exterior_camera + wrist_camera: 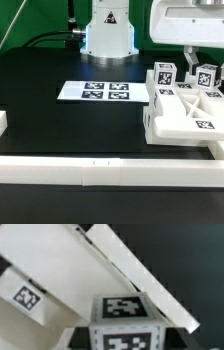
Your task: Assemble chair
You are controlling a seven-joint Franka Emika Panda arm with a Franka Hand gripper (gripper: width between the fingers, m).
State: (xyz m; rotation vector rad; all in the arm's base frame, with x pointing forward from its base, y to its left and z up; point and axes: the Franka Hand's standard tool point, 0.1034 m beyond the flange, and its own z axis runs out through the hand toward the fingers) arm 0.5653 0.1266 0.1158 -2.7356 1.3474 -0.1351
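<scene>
One gripper [189, 58] — jaws narrowed — above the chair [185, 108], a tagged cube [124, 327] between them.

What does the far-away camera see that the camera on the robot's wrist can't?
Only the exterior view shows the flat white marker board, the long low white border rail and the robot's white base. Only the wrist view shows a close-up of slanted white plastic chair bars. Both show a small white tagged cube on the chunky white plastic chair.
</scene>
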